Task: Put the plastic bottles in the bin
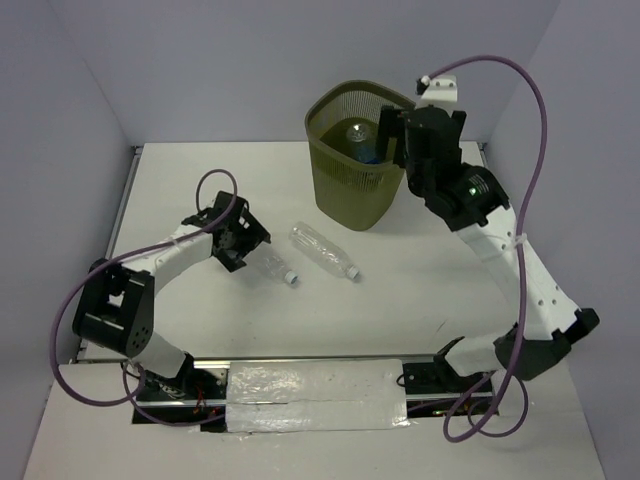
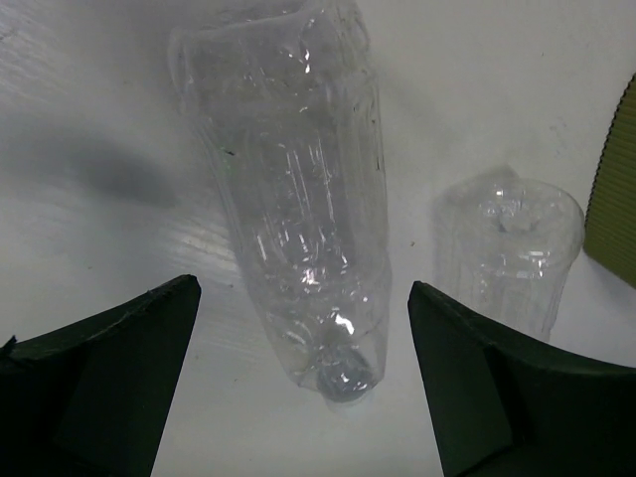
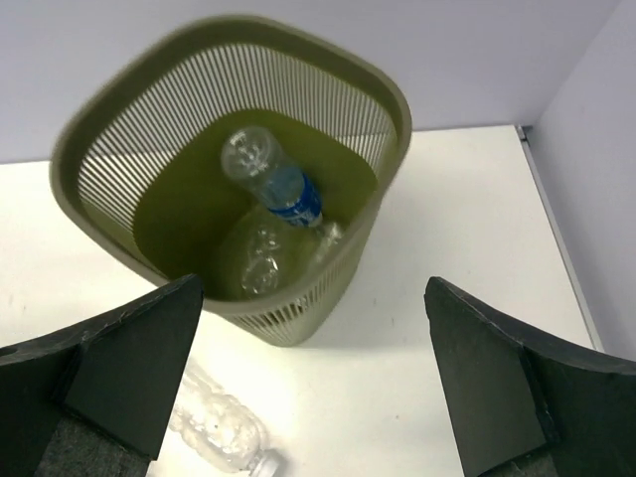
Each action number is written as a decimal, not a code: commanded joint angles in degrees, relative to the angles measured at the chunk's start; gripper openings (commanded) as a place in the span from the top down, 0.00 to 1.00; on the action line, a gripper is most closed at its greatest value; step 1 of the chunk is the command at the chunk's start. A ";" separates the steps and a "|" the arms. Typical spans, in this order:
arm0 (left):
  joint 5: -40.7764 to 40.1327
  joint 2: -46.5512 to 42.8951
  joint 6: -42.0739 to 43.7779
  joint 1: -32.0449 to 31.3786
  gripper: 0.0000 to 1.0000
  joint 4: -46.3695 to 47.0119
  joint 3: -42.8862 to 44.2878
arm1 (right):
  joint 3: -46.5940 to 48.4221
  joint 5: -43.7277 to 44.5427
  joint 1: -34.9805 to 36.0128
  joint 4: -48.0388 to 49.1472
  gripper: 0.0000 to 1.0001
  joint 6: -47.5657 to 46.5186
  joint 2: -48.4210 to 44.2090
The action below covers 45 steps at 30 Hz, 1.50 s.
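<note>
The olive mesh bin [image 1: 355, 195] stands at the back of the table. In the right wrist view the bin [image 3: 298, 313] holds a bottle with a blue label [image 3: 290, 199] and a clear bottle [image 3: 256, 260]. Two clear bottles lie on the table: one [image 1: 276, 267] just beyond my left gripper [image 1: 248, 250], one [image 1: 325, 250] to its right. In the left wrist view my left gripper [image 2: 303, 286] is open with the near bottle [image 2: 298, 199] lying between its fingers, untouched; the other bottle [image 2: 507, 248] lies to the right. My right gripper [image 1: 385, 140] is open and empty, high by the bin's right rim.
The table's back edge and grey walls lie close behind the bin. The bin's edge [image 2: 614, 189] shows at the right of the left wrist view. A bottle on the table [image 3: 214, 432] shows at the lower left of the right wrist view.
</note>
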 commanded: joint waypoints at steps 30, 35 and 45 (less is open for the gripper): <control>-0.60 20.78 22.35 -6.63 0.39 1.19 83.69 | -25.55 5.70 0.15 -8.43 0.00 14.06 -32.01; 1.88 28.00 18.83 -10.15 0.36 10.68 86.95 | -34.14 -9.58 0.06 -14.14 0.00 20.40 -34.12; 1.44 37.15 18.82 -14.63 0.11 11.67 89.25 | -45.24 -17.94 0.15 -15.83 0.00 23.23 -36.50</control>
